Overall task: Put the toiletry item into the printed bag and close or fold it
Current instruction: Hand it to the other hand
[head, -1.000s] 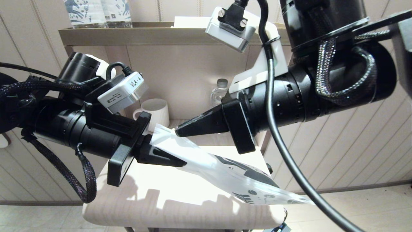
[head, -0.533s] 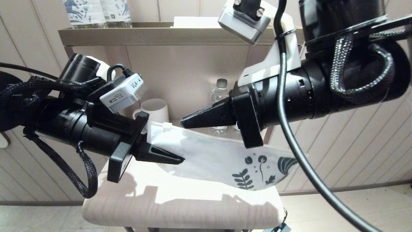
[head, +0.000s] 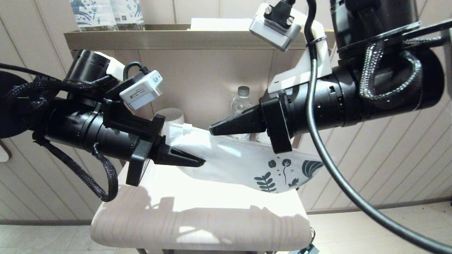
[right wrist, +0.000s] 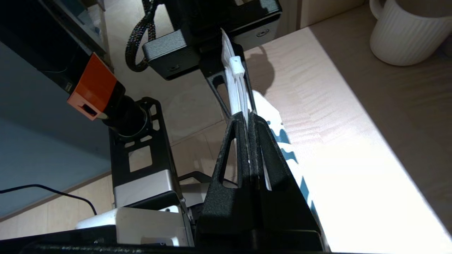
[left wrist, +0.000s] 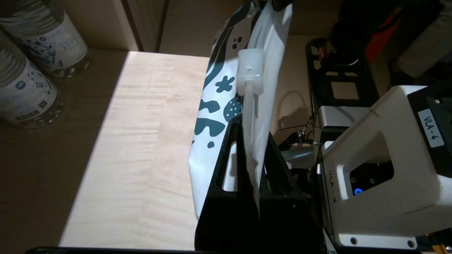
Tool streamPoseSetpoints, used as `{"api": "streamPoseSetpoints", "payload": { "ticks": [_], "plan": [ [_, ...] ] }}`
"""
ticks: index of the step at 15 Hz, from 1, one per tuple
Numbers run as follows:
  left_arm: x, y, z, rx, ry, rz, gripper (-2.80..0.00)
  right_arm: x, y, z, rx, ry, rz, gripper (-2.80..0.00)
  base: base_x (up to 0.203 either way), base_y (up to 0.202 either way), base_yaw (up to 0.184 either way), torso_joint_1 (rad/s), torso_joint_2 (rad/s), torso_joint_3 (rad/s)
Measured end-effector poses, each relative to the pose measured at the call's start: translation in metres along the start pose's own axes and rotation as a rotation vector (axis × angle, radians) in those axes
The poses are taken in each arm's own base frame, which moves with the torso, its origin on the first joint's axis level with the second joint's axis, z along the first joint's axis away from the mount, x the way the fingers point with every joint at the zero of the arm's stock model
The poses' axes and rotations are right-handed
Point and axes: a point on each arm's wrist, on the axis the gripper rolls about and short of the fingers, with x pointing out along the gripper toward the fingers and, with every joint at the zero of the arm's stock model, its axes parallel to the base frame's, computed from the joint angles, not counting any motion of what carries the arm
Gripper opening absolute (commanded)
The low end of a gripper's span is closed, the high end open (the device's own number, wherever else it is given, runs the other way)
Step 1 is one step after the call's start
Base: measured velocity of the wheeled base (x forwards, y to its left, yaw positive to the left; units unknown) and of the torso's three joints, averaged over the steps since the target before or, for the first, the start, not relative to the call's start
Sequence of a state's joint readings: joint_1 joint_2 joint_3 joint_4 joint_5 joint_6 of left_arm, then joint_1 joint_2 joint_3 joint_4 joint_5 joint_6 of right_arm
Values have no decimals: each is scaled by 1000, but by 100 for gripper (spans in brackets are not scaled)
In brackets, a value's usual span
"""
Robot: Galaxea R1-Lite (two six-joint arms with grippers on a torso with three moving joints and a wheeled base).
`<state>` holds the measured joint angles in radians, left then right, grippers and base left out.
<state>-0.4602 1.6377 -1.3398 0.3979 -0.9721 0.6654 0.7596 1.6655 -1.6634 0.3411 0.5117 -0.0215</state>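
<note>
The printed bag, frosted white with dark teal leaf prints at its right end, hangs in the air above the table, held by both grippers. My left gripper is shut on the bag's left part, the film pinched between its fingers. My right gripper is shut on the bag's top edge, just right of the white zip slider. That slider also shows in the left wrist view, beyond my left gripper. The toiletry item is out of view.
A white ribbed mug and a clear water bottle stand at the back of the pale wooden table. Patterned bottles stand on the shelf above. Two labelled bottles stand on the table top.
My right gripper has moved right along the bag's top edge. The bag's printed end has swung up off the table's right edge. The left arm has shifted slightly.
</note>
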Motion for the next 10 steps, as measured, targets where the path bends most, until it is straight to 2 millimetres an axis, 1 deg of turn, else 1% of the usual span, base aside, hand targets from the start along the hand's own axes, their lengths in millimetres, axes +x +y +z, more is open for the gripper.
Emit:
{"api": "streamPoseSetpoints", "payload": {
  "ticks": [10],
  "plan": [
    [-3,0,-1,-3,-3,9,-280,-12,-8,3,9,-20,-45,-280,0,0,0,0,0,0]
  ]
}}
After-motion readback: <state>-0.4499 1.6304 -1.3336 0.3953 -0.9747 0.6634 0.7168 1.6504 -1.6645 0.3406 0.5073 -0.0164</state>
